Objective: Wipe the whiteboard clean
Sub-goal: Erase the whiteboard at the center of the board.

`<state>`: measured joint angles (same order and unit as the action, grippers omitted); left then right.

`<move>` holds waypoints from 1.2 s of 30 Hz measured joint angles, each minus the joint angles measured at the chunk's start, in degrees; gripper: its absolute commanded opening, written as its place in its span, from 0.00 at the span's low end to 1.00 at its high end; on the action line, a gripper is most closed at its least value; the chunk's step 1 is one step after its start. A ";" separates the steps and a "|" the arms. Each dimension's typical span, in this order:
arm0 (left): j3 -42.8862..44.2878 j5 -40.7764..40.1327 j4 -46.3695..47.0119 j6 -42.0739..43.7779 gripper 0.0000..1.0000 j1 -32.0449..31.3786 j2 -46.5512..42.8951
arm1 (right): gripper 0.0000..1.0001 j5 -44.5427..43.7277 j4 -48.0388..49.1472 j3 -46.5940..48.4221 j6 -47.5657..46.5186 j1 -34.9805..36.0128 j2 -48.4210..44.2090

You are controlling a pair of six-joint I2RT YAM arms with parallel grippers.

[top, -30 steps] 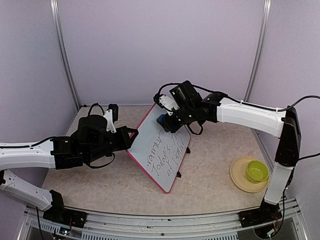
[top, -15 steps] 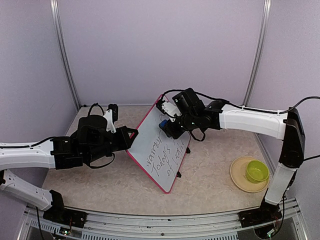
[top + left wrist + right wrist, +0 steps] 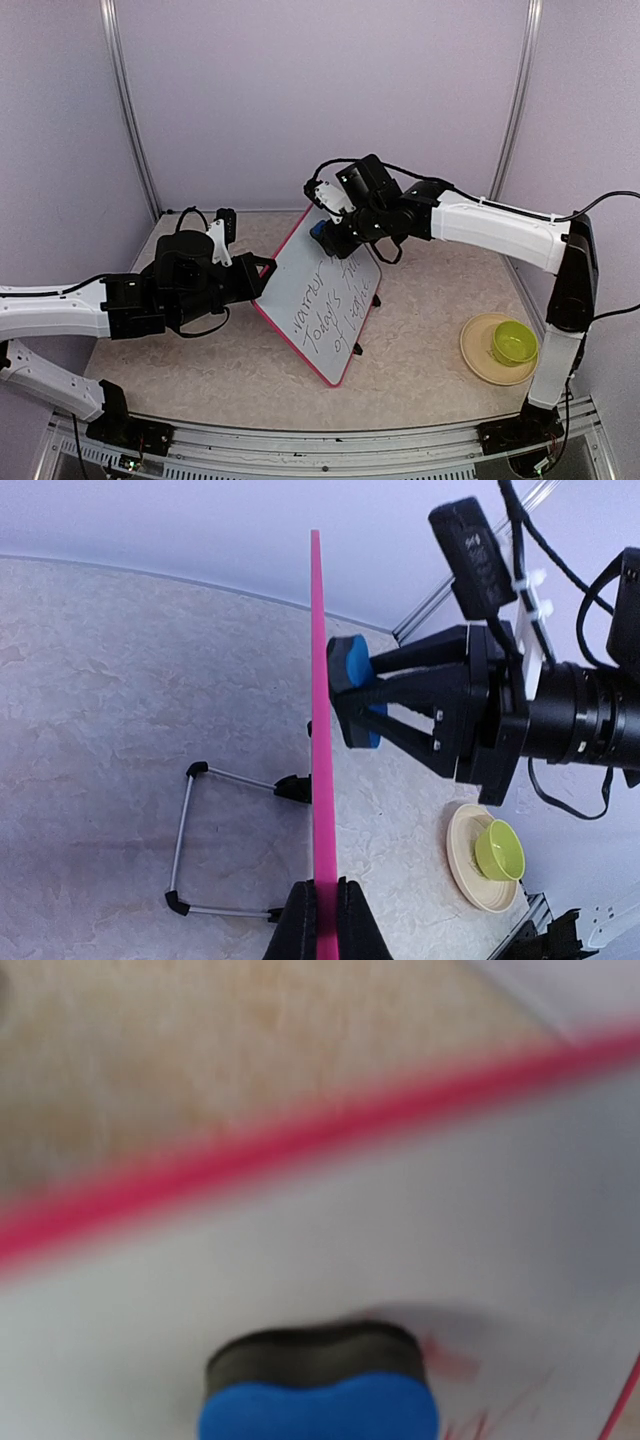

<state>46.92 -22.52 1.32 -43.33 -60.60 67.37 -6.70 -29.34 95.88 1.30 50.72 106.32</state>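
Observation:
The whiteboard (image 3: pixel 325 300) stands tilted on the table, with a red-pink rim and dark handwriting over its middle and lower part. My left gripper (image 3: pixel 262 268) is shut on its left rim; in the left wrist view the pink rim (image 3: pixel 320 730) runs up from between the jaws (image 3: pixel 322 920). My right gripper (image 3: pixel 325 236) is shut on a blue eraser (image 3: pixel 320 234) with a black felt face, pressed at the board's top corner. The eraser shows in the left wrist view (image 3: pixel 350 675) and, blurred, in the right wrist view (image 3: pixel 318 1390).
A green bowl (image 3: pixel 513 342) sits on a beige plate (image 3: pixel 480 360) at the right front. The board's wire stand with black feet (image 3: pixel 190 845) rests on the table behind it. Purple walls enclose the table.
My right gripper moved the eraser down over the board's upper part, then back up to its top corner. The left arm and the board have not moved.

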 measured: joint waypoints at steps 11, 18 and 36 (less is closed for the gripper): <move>-1.05 -0.55 -0.13 -0.04 0.00 -0.50 -1.09 | 0.00 0.09 3.41 0.87 -0.57 -0.37 0.98; -1.14 -0.96 -0.26 -0.22 0.00 -0.50 -1.09 | 0.00 -0.04 5.79 -8.74 -0.07 -1.88 -1.27; -1.14 -0.39 0.39 -0.26 0.00 -0.70 -1.05 | 0.00 0.74 0.74 3.10 -0.66 -1.99 1.70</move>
<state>45.78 -22.92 1.72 -43.59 -61.30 66.32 -5.96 -28.60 98.98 0.64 48.73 108.03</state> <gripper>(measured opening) 0.053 0.237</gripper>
